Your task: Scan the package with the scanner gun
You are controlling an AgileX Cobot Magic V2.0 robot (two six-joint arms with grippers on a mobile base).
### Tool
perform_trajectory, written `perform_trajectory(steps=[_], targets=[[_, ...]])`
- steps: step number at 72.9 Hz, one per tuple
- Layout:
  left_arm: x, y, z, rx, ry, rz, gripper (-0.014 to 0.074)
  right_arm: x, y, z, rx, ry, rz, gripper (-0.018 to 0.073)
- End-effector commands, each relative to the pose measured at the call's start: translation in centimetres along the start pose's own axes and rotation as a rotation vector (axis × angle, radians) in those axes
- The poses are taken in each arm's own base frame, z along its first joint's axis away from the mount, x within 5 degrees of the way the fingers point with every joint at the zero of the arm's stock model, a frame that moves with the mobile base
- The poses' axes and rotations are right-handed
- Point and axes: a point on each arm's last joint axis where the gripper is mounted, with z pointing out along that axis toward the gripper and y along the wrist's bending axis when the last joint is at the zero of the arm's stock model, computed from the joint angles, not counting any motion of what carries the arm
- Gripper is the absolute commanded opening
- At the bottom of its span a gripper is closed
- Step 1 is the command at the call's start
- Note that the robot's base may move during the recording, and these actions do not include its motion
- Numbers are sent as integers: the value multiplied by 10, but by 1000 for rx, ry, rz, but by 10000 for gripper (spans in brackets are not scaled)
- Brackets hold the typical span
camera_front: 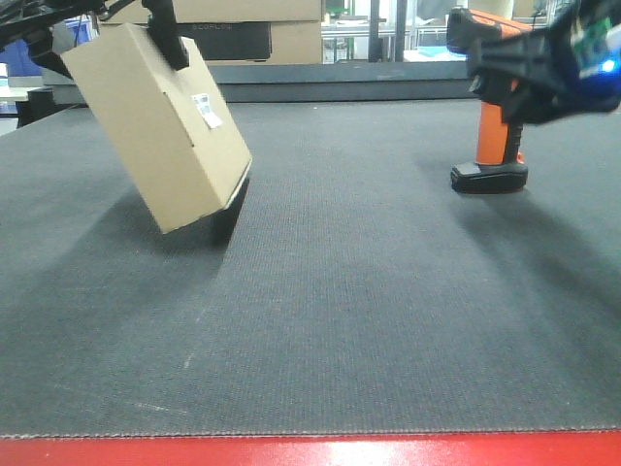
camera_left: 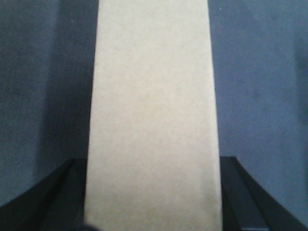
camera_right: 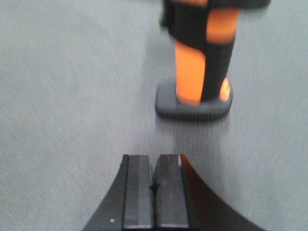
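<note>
My left gripper point(camera_left: 153, 192) is clamped on the box point(camera_front: 160, 126). Its two black fingers point(camera_left: 53, 192) press against the long sides, and the plain brown face fills the space between my jaws and runs straight out ahead of them. From the front view the box hangs tilted from those jaws, its top leaning away from my other arm and its lowest corner down close to the dark mat point(camera_front: 340, 311). I cannot tell whether that corner touches. A small white label point(camera_front: 207, 110) sits on the face turned toward my right side, just below one finger. My right gripper point(camera_right: 154, 190) is closed on nothing, its two flat pads point(camera_right: 138, 192) pressed together with no gap. The scanner point(camera_right: 199, 72) stands directly ahead of those closed jaws and a little to their right, apart from the pads. It is upright on its flat black base point(camera_right: 192, 107), which rests on the mat, with the orange handle rising from it. In the front view the black head overlaps the body of my right gripper, so I cannot tell whether they touch there. Larger cardboard boxes point(camera_front: 243, 29) sit far beyond my left jaws.
</note>
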Motion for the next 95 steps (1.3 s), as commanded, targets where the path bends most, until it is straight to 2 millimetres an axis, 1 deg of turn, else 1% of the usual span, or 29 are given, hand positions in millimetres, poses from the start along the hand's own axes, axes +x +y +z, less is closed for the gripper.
perform_trajectory(steps=[1,13,17,23,32,52,62,69,95], targets=[[-5,-6,-20,24,-43,62,-111,-10,0,-12,-8,-47,-18,-169],[-8,-9,-59,30,-130,209,-111,-20,0,-27,-20,-100,-12,-169],[-8,-7,-74,9,-162,262,-111,-21,0,-30,-24,-109,-11,-169],[-6,-3,-91,-34,-187,304,-111,-24,1,-34,-28,-121,-9,-169],[3,13,-108,-97,-198,318,-111,-26,1,-39,-36,-136,-8,-169],[29,57,-144,-159,-290,246,-111,-34,1,-53,-48,-184,-3,-169],[32,68,-154,-187,-311,219,-111,-36,1,-57,-51,-195,-1,-169],[32,72,-154,-197,-310,210,-111,-36,1,-57,-51,-195,-1,-169],[30,71,-154,-191,-331,213,-111,-36,1,-57,-51,-195,-1,-169]])
